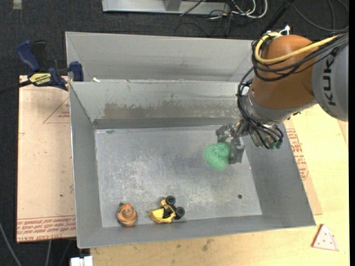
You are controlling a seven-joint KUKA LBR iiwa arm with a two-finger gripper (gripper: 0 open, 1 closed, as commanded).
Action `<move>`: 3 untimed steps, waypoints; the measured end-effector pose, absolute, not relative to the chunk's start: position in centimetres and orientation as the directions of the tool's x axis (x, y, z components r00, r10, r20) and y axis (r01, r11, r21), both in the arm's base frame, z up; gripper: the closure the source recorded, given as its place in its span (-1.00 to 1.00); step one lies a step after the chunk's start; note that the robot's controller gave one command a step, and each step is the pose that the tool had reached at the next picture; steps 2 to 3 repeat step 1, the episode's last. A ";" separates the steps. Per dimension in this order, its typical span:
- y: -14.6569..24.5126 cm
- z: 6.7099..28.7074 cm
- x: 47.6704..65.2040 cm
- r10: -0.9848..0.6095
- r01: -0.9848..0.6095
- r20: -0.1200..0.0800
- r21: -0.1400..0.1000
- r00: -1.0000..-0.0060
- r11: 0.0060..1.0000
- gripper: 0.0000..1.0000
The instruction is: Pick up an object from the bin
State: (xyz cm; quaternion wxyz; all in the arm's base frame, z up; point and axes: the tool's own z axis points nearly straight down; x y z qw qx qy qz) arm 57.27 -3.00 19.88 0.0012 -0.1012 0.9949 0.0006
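My gripper (pixel 235 150) hangs under the orange wrist cover in the right half of the bin, near the back of its floor. A green, spongy, rounded lump (pixel 216 156) sits right against the gripper's lower left side, touching it or partly under it. Whether the lump rests on the floor or is raised off it cannot be told.
Two small things lie at the front left of the bin floor: an orange and brown figure (pixel 127 214), and beside it a yellow toy with black wheels (pixel 165 211). The arm and its cables come in over the bin's right wall.
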 end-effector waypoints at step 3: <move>-3.6 24.0 56.8 -0.265 -0.265 -0.006 -0.001 -0.964 0.964 1.00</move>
